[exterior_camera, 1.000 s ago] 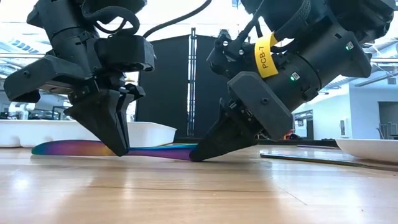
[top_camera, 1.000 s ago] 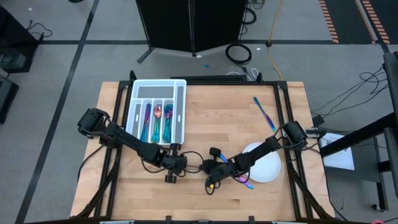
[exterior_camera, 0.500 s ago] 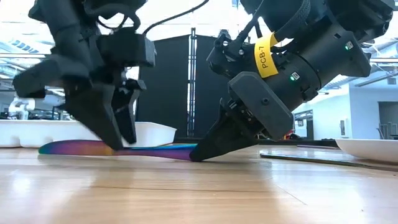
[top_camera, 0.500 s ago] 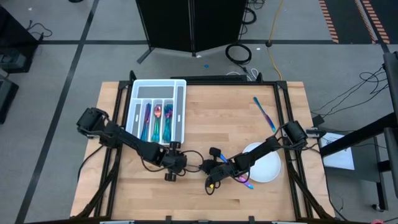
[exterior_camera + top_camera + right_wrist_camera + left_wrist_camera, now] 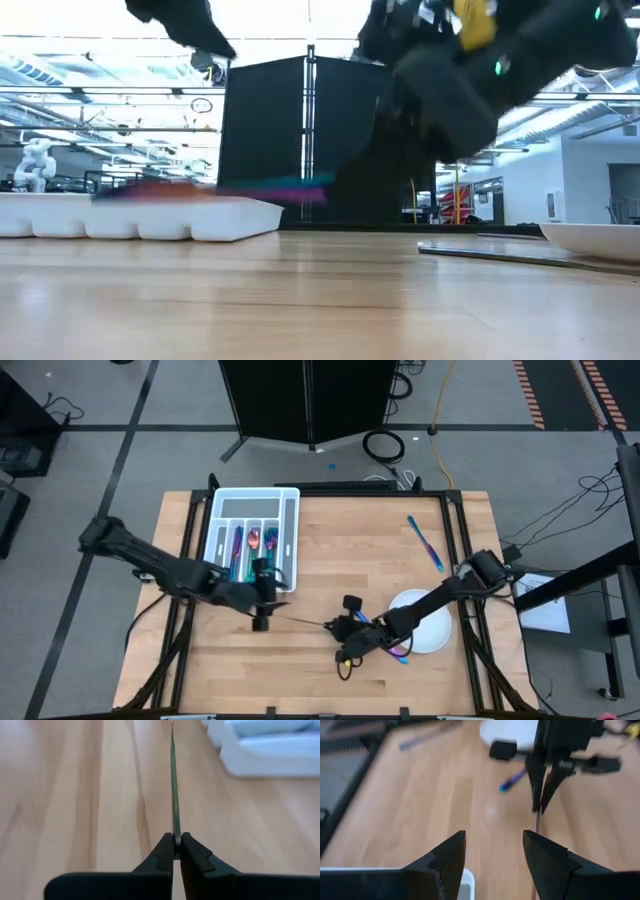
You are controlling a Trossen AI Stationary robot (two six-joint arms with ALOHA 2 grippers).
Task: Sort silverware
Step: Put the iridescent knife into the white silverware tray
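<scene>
Pinching a thin utensil, prob. a knife seen edge-on, right gripper holds it above bare mid-table. Left gripper, fingers spread w/ nothing between, hangs by tray near edge. Plate right; stray piece far right.

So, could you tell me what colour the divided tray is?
White; the tray shows best in the high view.

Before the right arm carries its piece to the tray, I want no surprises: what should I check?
1. Grip: right end effector shut on the utensil: ok.
2. Utensil lifted off the table: ok.
3. The left end effector open and empty: ok.
4. Path to the tray free: probably not ok, left end effector hangs just before it.
5. Utensil type, for choosing a compartment: cannot tell.
</scene>
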